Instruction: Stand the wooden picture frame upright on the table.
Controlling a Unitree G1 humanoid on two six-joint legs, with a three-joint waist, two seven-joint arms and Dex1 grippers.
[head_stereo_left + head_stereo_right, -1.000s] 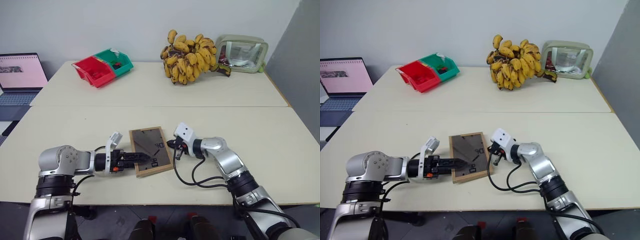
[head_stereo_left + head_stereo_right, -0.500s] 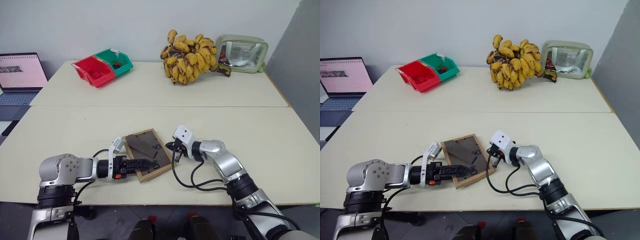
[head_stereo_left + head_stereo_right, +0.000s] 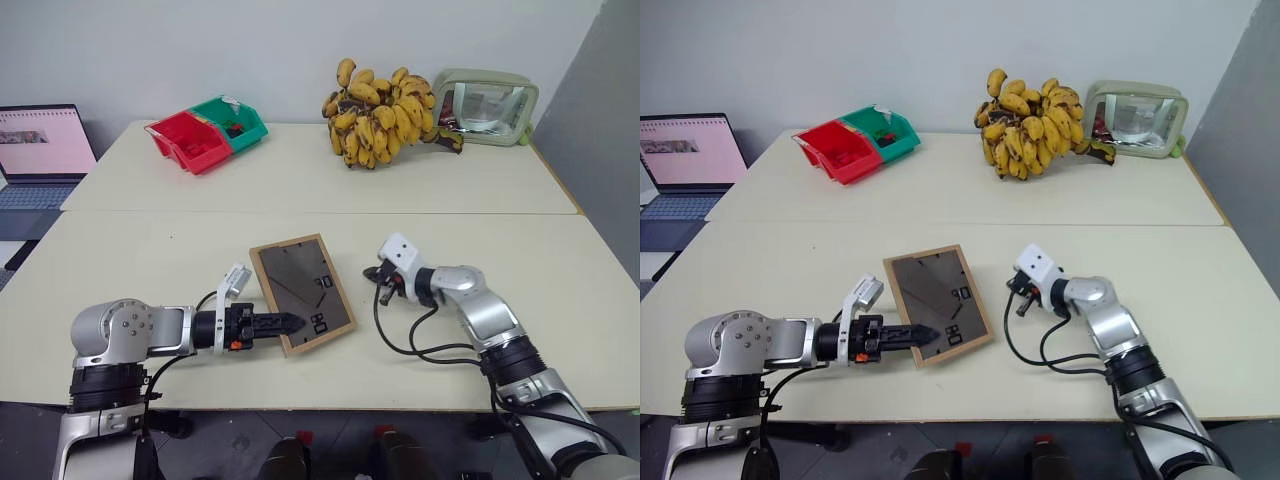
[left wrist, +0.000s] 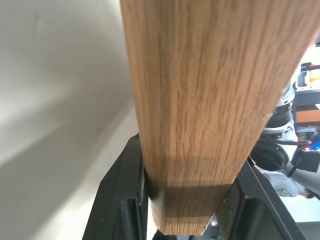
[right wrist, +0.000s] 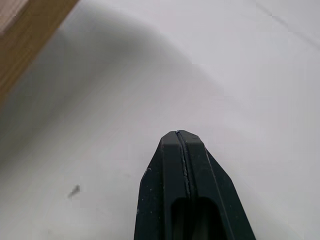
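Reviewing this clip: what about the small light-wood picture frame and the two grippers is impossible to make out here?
- Small light-wood picture frame: its picture side faces away in both eye views; just the dark back board shows.
- Whether the frame's lower edge touches the pale cream table: seen from above, a small gap under it would not show.
- Right gripper: too small in the eye views; the right wrist view shows it shut.

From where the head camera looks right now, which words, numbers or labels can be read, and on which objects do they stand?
None can be read with certainty.
Wooden picture frame, back board: a few dark characters in its lower right part, perhaps 80, too small and blurred to be sure of.
Laptop, screen: a pink page with dark lines of text, too small to read.
Red bin, green bin, bananas, clear pouch: no text seen.
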